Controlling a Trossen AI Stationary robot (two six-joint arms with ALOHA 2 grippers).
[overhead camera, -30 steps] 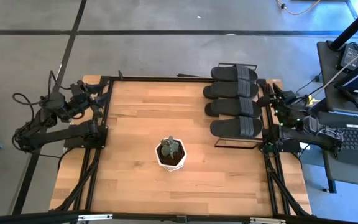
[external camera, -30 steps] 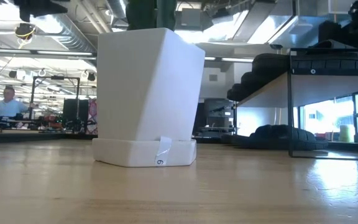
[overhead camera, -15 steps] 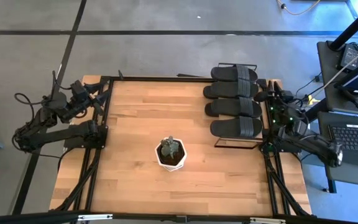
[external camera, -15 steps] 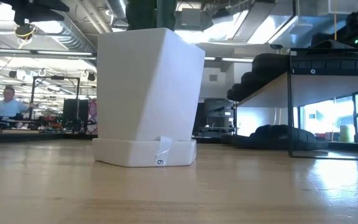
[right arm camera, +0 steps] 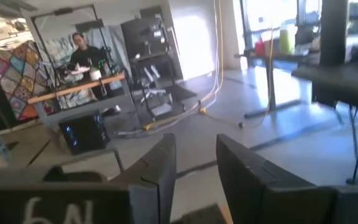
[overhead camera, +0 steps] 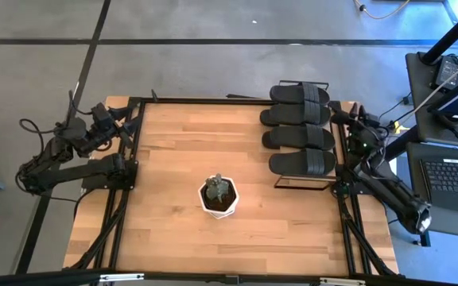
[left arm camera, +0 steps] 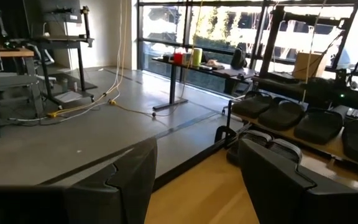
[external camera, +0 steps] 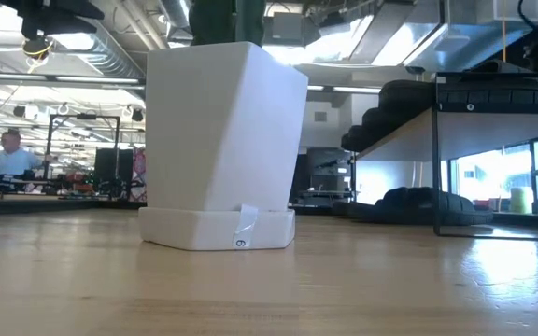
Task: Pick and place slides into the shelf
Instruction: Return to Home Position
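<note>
Just beside the right tool (overhead camera: 347,119), at the surface's (overhead camera: 173,159) edge, the shelf (external camera: 502,105) holds slides (overhead camera: 302,138) on top and underneath. Homing well, I judge, means lifting that tool clear of the frame before folding back. It and the left tool (overhead camera: 119,119), well apart from the shelf, are both released, empty. The white pot (external camera: 222,140) carries a tag (external camera: 240,243) reading "6"; handwriting (right arm camera: 55,214) on the right tool's body starts "6", remainder unclear.

Wooden table (overhead camera: 165,151): white potted cactus (overhead camera: 219,195) near middle, shelf (external camera: 436,168) with black slides (overhead camera: 300,139) at right edge.
</note>
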